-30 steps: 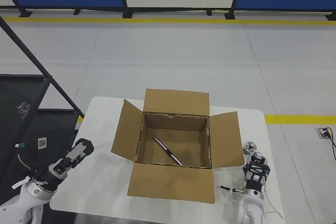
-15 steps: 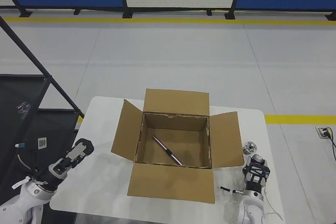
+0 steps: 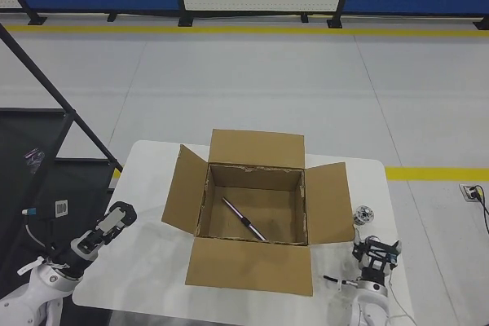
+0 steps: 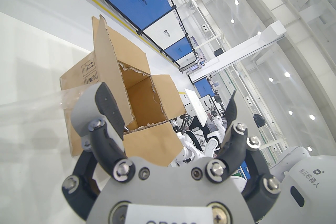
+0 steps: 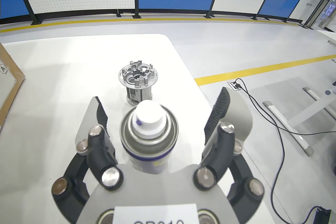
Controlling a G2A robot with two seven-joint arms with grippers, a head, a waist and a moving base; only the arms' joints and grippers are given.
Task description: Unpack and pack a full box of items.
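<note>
One spray can (image 5: 149, 135) stands inside the spread right hand (image 5: 161, 104) (untouched).

1. The box (image 3: 255, 213) sits at the middle of the bench (image 3: 151, 244), its four flaps spread outward.
2. A rod (image 3: 243, 218) lies on the box floor, slanting from far left to near right.
3. A metal part (image 3: 363, 215) stands on the bench just right of the box's right flap.
4. A can (image 5: 149, 130) stands upright just before the part, on the robot's side, near the bench's right edge.
5. The right end effector (image 3: 377, 253) is over the can, one finger on each side, neither touching it.
6. A cable on the right arm's wrist sticks out by the front flap's right corner, left of the can.
7. The left end effector (image 3: 118, 216) is at the bench's left edge, well apart from the box.
</note>
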